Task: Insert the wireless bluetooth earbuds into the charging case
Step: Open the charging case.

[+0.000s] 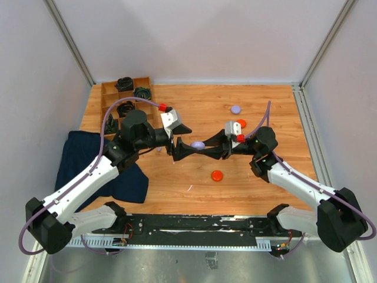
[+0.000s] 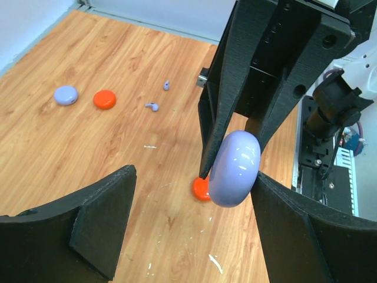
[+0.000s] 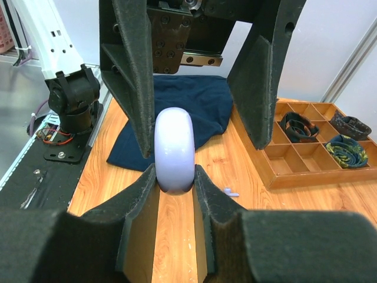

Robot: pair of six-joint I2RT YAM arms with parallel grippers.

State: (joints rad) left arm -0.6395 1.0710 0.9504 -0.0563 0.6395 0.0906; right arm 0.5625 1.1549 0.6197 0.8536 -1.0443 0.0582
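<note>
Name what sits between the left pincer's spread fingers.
The lavender round case, clamped in the right pincer; the left wrist view shows it best.

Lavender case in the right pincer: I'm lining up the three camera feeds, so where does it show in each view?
Top external: lavender case in the middle of the picture.
Left wrist: case right of centre, slightly low.
Right wrist: case near centre, seen edge-on.
Shared landmark: the wooden table beneath it in all three views.
</note>
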